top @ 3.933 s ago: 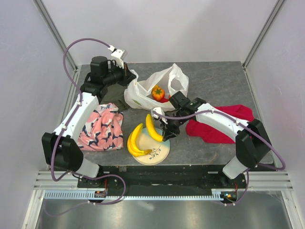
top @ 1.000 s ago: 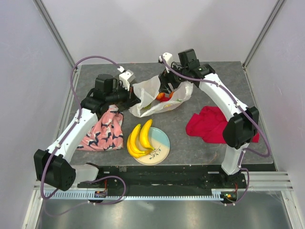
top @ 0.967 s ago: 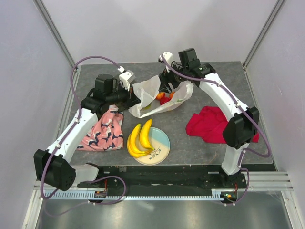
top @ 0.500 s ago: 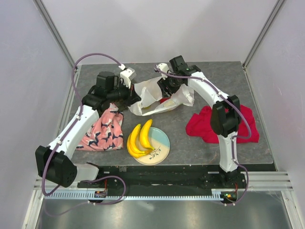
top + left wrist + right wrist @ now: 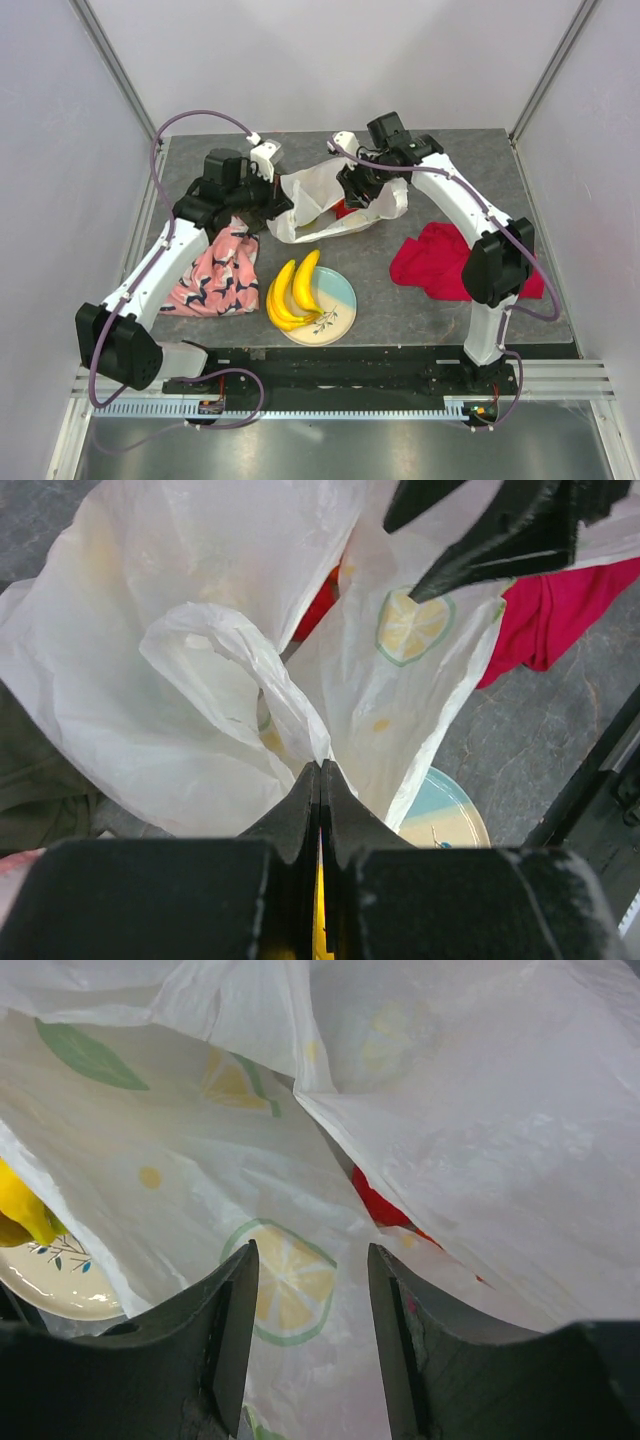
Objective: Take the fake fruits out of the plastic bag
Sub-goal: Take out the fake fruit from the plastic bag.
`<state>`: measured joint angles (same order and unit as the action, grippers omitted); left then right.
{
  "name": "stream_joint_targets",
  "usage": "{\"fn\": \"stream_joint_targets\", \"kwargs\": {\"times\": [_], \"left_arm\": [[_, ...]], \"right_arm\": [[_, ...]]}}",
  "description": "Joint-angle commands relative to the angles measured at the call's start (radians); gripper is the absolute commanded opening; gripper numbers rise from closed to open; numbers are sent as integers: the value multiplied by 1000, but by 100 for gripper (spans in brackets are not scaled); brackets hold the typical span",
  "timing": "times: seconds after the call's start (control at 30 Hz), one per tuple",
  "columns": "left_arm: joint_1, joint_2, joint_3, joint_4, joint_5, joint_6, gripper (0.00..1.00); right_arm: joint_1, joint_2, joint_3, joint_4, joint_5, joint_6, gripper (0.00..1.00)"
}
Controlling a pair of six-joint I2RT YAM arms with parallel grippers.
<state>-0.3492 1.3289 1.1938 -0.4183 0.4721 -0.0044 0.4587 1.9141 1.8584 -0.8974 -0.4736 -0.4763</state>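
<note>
The white plastic bag (image 5: 318, 200) lies crumpled at the back middle of the table. My left gripper (image 5: 276, 207) is shut on the bag's left edge; in the left wrist view the film is pinched at the closed tips (image 5: 320, 767), beside a handle loop (image 5: 215, 640). My right gripper (image 5: 352, 190) is open over the bag's mouth, with nothing between its fingers (image 5: 310, 1290). A red fruit (image 5: 374, 1200) shows through a gap in the bag (image 5: 460, 1130) and as a red patch from above (image 5: 344, 211). Three yellow bananas (image 5: 292, 290) lie on the plate. Other fruits are hidden.
The cream-and-blue plate (image 5: 340, 300) sits at the front middle, and its rim also shows in both wrist views (image 5: 445, 815) (image 5: 45, 1275). A red cloth (image 5: 440, 262) lies at the right and a pink patterned cloth (image 5: 215, 268) at the left. A dark cloth (image 5: 40, 780) lies beside the bag.
My right gripper has come up and across to the bag's mouth. The orange and red fruits seen a second ago are now mostly hidden. My left gripper keeps its hold.
</note>
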Motion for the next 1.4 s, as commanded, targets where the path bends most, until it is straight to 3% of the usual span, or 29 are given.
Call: {"fn": "stream_joint_targets", "kwargs": {"times": [0.0,0.2,0.3,0.43,0.5,0.8,1.03,1.1,1.23,1.37], "left_arm": [[-2,-40,87,19,-116,-97,2],[-2,-74,113,-39,-92,-172,2],[-4,-92,125,-99,-81,-175,2],[-4,-129,83,-108,-17,-135,1],[-5,-145,63,-108,-12,-115,2],[-8,-128,30,-103,22,-78,2],[-10,-125,35,-100,23,-71,2],[-10,-123,36,-100,19,-71,2],[-10,-106,39,-76,-3,-62,1],[-10,-67,61,-53,-19,-51,2]], "right_arm": [[12,32,-10,5,-54,-24,54],[14,192,96,58,54,135,49],[12,237,119,110,107,217,53],[14,282,151,192,150,277,75],[12,324,194,213,141,300,98],[21,522,407,223,167,344,98],[41,566,420,242,234,364,98],[43,560,418,250,253,366,91],[38,476,395,273,262,337,66],[31,289,230,319,208,294,58]]}}
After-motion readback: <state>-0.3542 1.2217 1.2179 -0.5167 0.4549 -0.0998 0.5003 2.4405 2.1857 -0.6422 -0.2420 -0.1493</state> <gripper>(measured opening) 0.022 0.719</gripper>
